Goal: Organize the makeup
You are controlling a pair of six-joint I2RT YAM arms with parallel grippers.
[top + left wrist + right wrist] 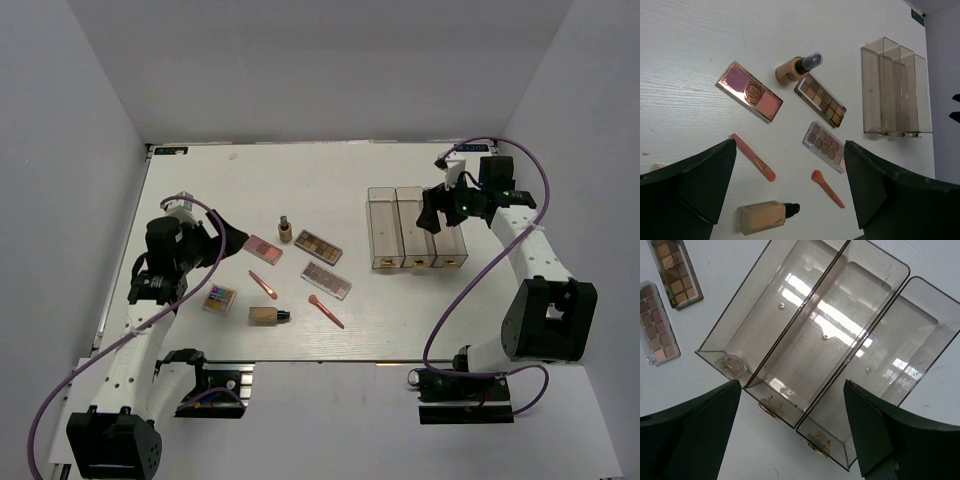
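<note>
Left gripper [790, 152], jaws wide apart, hovers over the scattered makeup [824, 141], a lying tan dark-capped foundation bottle [765, 216] at lower centre. Right gripper [792, 387], likewise spread, hangs above three clear plastic organizer boxes [805, 315]. Sorting looks unstarted, needing a first descent and grasp.

Bright, even overhead light; glare streaks the clear organizer boxes [825, 335]; shadows soft, focus sharp.

The brown palette [676, 271] is cut off by the top edge.
</note>
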